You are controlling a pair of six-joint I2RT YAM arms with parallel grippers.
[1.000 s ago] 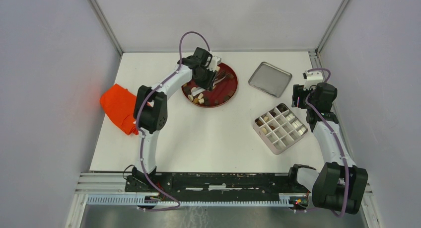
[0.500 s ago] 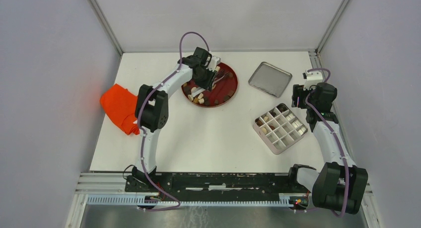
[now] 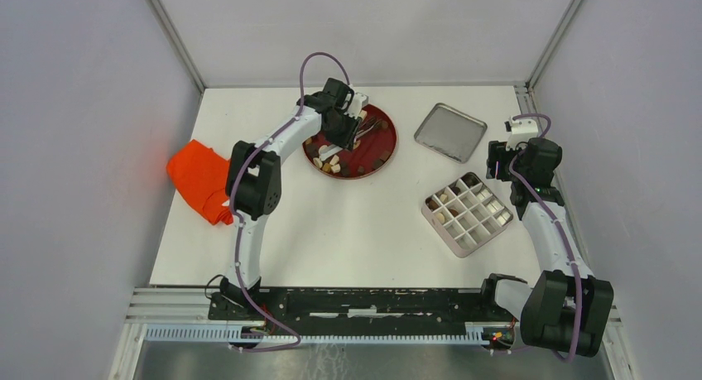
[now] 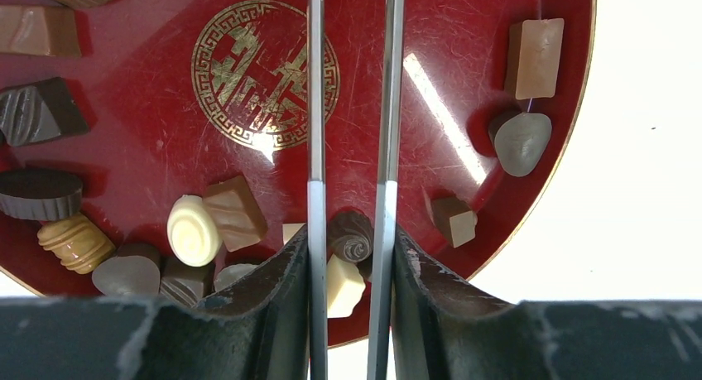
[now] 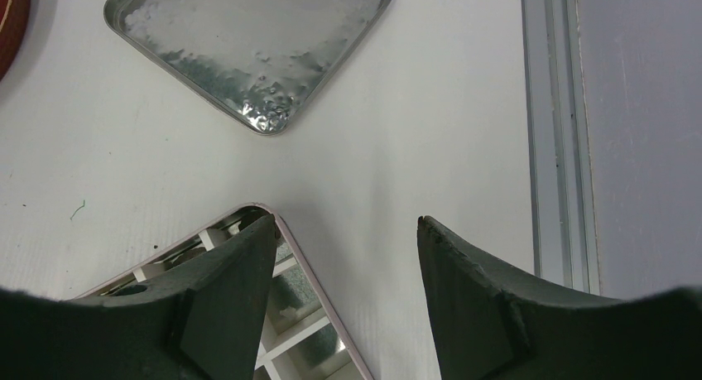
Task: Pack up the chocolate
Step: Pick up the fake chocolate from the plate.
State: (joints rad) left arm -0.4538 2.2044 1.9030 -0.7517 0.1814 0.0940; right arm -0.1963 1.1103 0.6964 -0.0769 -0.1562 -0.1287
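On red plate (image 4: 463,82) | chocolate (image 4: 351,235) between tweezers (image 4: 315,107), apparently touching | left jaws clamp tweezers beside it | right jaws apart

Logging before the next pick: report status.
Left gripper shut on metal tweezers over red plate. Right gripper open, empty, above compartment box corner. Chocolates loose on plate, a few boxed. Nothing seen in the way.
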